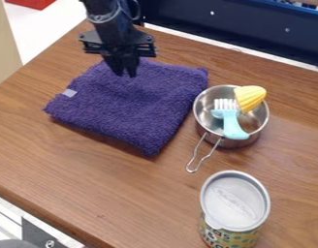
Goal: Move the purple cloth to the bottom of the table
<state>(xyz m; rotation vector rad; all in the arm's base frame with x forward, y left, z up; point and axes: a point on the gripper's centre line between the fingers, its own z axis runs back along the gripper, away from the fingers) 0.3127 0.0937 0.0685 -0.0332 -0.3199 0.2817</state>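
The purple cloth (132,104) lies folded in a rough square on the upper left part of the wooden table (77,179), with a small pale tag near its left corner. Over the cloth's back edge hangs the black gripper (126,73), pointing down with its tips close together in front of the fabric. Whether the tips touch the cloth, I cannot tell. The gripper hides a little of the cloth's back part.
Right of the cloth stands a metal pan (230,142), its wire handle toward the front, holding a light-blue brush (232,126) and a yellow corn toy (250,98). A lidded can (234,206) stands at the lower right. A dark blue panel (246,29) borders the back.
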